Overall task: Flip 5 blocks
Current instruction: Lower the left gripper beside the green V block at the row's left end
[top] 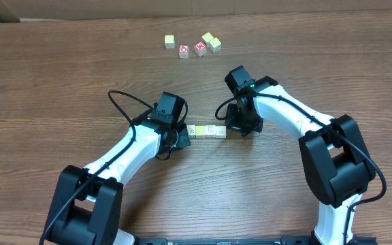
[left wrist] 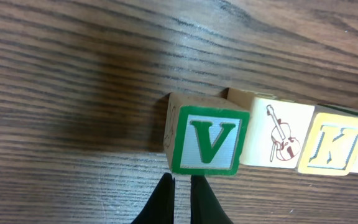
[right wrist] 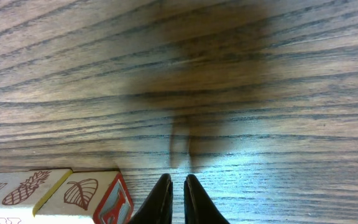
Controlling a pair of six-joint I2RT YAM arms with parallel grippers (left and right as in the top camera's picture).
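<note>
My left fingers (left wrist: 171,198): narrow, tips nearly together, nothing between. They sit right by the V block (left wrist: 207,142), at the left end of the row (top: 206,131). Can't tell if they're touching it. My right fingers (right wrist: 168,200): same thin slit, empty, over bare counter (right wrist: 260,74) just right of the leaf block (right wrist: 95,196).

Why so (my guess only): both pairs look pinched thin to nudge or tip a block rather than grasp it. With one pair at each end, the row is bracketed, so a push from one side meets a stop on the other.

Task blocks: the row is five, mid-counter betw. my arms, sides touching. From the left: V block, violin block (left wrist: 278,140), K block (left wrist: 331,148), then one cut off at the frame edge. From the right: leaf block, then pineapple block (right wrist: 23,190).

Views: left wrist cam reads the V, violin and K faces; overhead has the V hidden under my left gripper, the other two too small to read. Right wrist cam adds the leaf block's red side. Only overhead shows the far cluster (top: 200,48), five blocks well apart from the row. Can't tell which blocks are already flipped, so progress unknown.
</note>
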